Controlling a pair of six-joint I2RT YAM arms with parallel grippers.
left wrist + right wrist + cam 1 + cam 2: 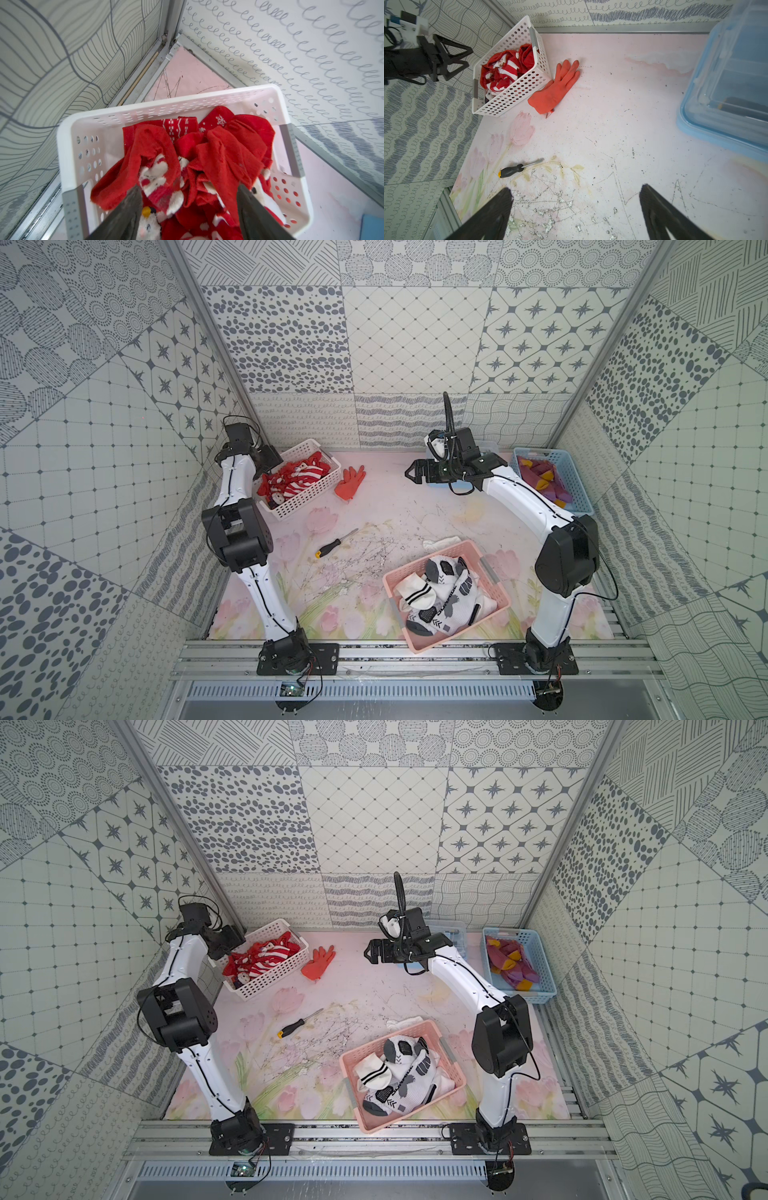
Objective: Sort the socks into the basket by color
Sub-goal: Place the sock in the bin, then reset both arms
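Note:
In both top views, red socks (299, 479) fill the white basket (307, 494) at the back left. My left gripper (266, 460) hovers over that basket's end. In the left wrist view it (188, 193) stands open, and the red socks (218, 149) lie loose below and between its fingers. White socks with black marks (440, 597) are piled in the pink basket (461, 632). One white sock (441, 542) lies on the table just behind the pink basket. Purple and yellow socks (544, 481) lie in the blue basket (575, 481). My right gripper (409, 472) hangs open and holds nothing above mid-table (576, 195).
An orange-red glove (350, 483) lies right of the white basket. A black screwdriver with a yellow end (334, 543) is on the flowered mat. A clear blue-lidded box (726, 83) stands at the back under my right arm. Patterned walls close in on three sides.

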